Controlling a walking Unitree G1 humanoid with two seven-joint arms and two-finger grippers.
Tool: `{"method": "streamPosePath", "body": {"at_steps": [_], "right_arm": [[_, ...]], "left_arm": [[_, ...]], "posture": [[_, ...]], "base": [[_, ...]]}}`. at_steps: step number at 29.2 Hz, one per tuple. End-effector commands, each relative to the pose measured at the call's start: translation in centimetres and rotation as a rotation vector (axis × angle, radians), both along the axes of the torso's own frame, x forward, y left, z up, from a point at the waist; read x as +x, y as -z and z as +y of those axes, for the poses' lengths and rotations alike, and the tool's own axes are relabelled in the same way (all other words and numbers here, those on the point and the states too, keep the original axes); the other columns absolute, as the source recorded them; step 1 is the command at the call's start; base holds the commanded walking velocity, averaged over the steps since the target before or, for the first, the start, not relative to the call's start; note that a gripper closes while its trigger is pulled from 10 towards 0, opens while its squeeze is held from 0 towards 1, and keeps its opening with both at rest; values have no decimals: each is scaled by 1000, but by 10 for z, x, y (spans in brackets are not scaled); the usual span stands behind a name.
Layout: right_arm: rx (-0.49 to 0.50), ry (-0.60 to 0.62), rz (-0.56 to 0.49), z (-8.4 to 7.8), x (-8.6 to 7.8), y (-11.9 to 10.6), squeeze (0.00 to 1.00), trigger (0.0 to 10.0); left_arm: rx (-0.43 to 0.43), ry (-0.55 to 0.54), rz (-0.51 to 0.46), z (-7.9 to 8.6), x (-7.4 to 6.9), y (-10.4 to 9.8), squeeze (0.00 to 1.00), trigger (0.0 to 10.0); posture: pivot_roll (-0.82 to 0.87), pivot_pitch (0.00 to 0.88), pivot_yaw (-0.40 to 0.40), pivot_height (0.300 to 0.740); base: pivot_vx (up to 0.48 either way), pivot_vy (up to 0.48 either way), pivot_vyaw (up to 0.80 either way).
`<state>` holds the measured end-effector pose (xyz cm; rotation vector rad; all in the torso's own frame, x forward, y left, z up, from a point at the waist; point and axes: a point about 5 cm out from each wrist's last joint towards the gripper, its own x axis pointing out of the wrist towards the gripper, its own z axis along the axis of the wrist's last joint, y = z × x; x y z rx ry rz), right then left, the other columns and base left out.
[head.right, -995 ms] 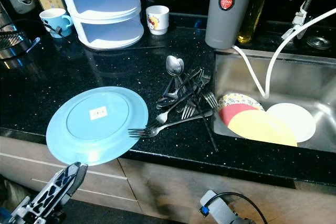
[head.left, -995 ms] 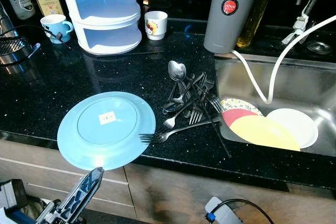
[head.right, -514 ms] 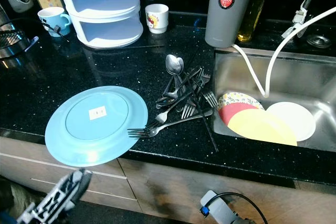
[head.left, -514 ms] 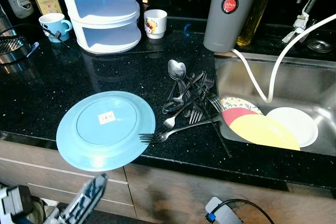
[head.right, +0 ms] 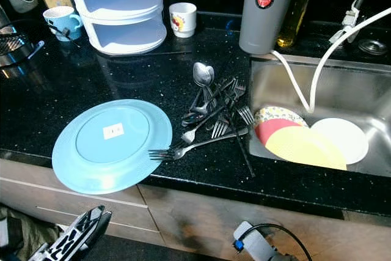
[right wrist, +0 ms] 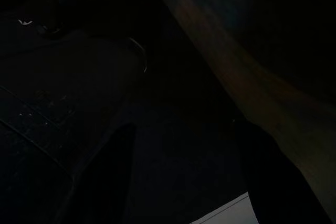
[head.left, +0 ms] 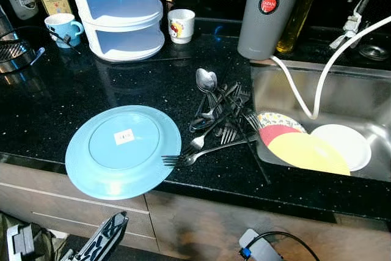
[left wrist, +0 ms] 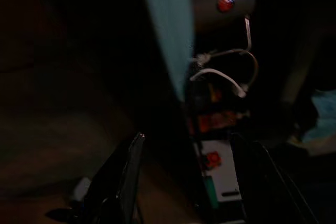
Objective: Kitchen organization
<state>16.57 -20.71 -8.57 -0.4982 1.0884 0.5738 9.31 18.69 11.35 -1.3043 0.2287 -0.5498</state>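
A light blue plate [head.left: 123, 151] lies upside down on the black counter [head.left: 61, 114], its near rim over the front edge. To its right is a pile of forks and spoons [head.left: 220, 114]; one fork [head.left: 201, 153] rests its tines on the plate's rim. The steel sink [head.left: 360, 99] holds a yellow plate [head.left: 305, 153], a white plate [head.left: 345, 145] and a patterned plate [head.left: 275, 120]. My left gripper [head.left: 113, 227] is at about counter height just in front of the counter edge, open and holding nothing [left wrist: 194, 182]. The right wrist view is very dark, with my right gripper [right wrist: 189, 182] showing two fingers apart.
At the back stand a tiered plastic container [head.left: 122, 16], a blue mug [head.left: 64, 29], a white cup [head.left: 181, 25], a grey flask [head.left: 266, 13] and an oil bottle [head.left: 296, 16]. A white hose [head.left: 305, 99] drops into the sink. A wire rack [head.left: 15, 53] sits at far left.
My left gripper has sunk a little lower in front of the counter edge. The things on the counter and in the sink have not moved.
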Motion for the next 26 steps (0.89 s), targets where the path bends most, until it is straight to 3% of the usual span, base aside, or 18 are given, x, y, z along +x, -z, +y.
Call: {"method": "streamPosePath", "body": {"at_steps": [1, 14, 26], "right_arm": [[-7, -7, 8, -1, -2, 1, 0, 10000], [-8, -7, 7, -1, -1, 0, 0, 10000], [-7, -8, 8, -1, -2, 1, 0, 10000]], "left_arm": [[29, -29, 27, 6, -1, 4, 0, 10000], [65, -157, 24, 25, 15, 12, 0, 10000], [48, -159, -89, 23, 45, -8, 0, 10000]], "posture": [[114, 28, -6, 740], [111, 29, -12, 740], [101, 21, -12, 740]], "base": [[0, 0, 0], [0, 0, 0], [0, 0, 0]]}}
